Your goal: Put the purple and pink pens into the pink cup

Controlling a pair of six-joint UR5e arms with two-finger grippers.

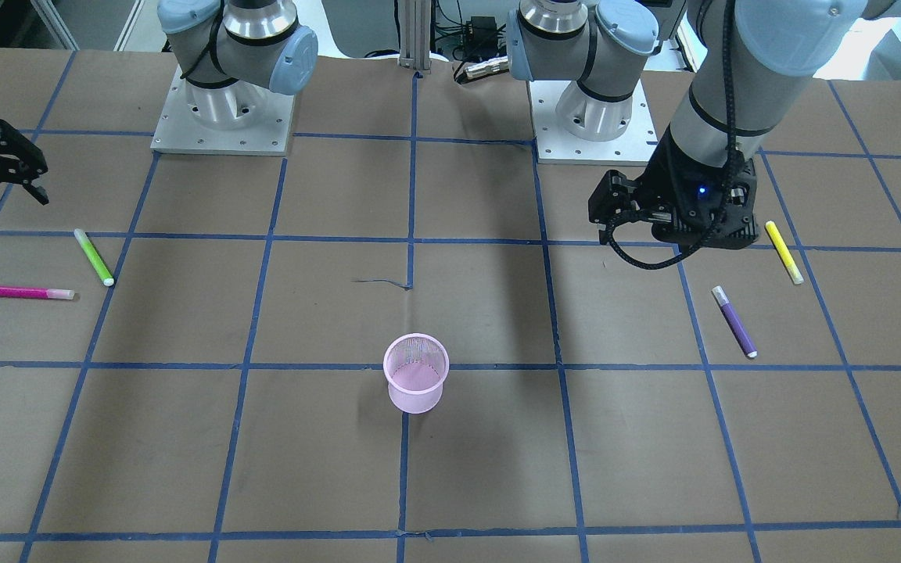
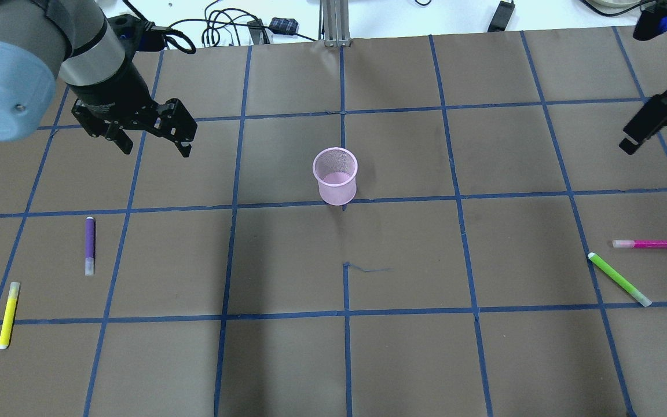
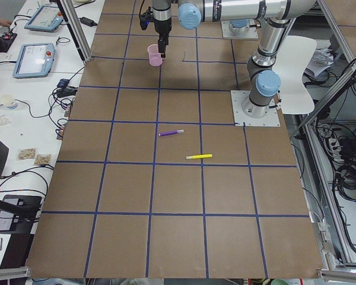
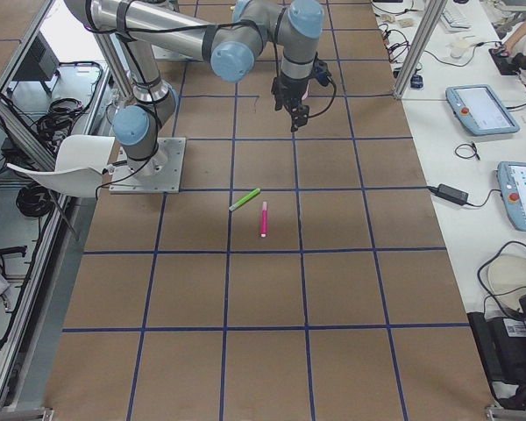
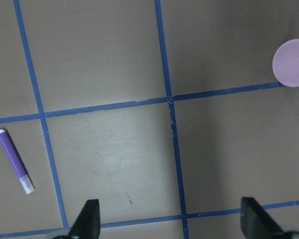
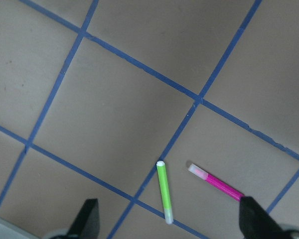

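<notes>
Both the left hand [image 2: 154, 145] and the right hand [image 2: 629, 145] hang open, empty. On the table [image 2: 287, 359], the purple pen [image 2: 90, 245] lies well to the robot's left of the pink mesh cup [image 2: 335, 175], and the pink pen [image 2: 648, 244] well to its right. Expect light, stiff, smooth barrels: pinch yours mid-barrel.

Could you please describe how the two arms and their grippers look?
Both arms are silver-grey tubes with light-blue joint caps: the left arm, the right arm. Each ends in a black two-finger gripper: left gripper, right gripper. A black cable runs along the left arm, whose wrist shows a small blue light.
</notes>
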